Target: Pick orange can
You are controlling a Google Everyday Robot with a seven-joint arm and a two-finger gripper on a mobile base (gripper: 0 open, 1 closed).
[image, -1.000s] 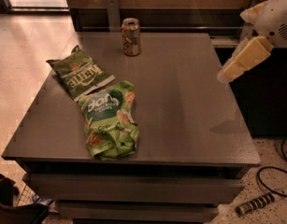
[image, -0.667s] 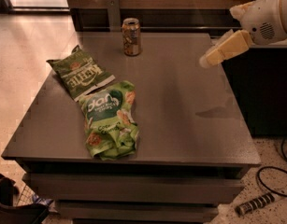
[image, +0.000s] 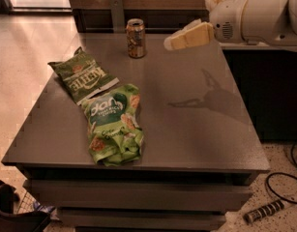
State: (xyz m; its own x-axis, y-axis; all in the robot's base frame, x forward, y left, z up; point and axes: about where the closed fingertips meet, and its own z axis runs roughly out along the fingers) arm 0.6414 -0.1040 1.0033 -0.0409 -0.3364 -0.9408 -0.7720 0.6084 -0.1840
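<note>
The orange can (image: 136, 38) stands upright near the far edge of the grey table (image: 196, 129), orange-brown with pale label patches and a silver rim. My gripper (image: 173, 40) reaches in from the right on a white arm. It hangs above the table's far part, a short way to the right of the can and apart from it, its pale fingers pointing left toward the can. It holds nothing.
Two green snack bags lie on the table's left half: a dark one (image: 82, 79) and a bright one (image: 114, 124) nearer the front. A dark cabinet stands at the right. A cable (image: 283, 178) lies on the floor at the lower right.
The arm has swung left and farther back across the table, bringing the gripper from the right edge to just right of the can. Can and bags have not moved.
</note>
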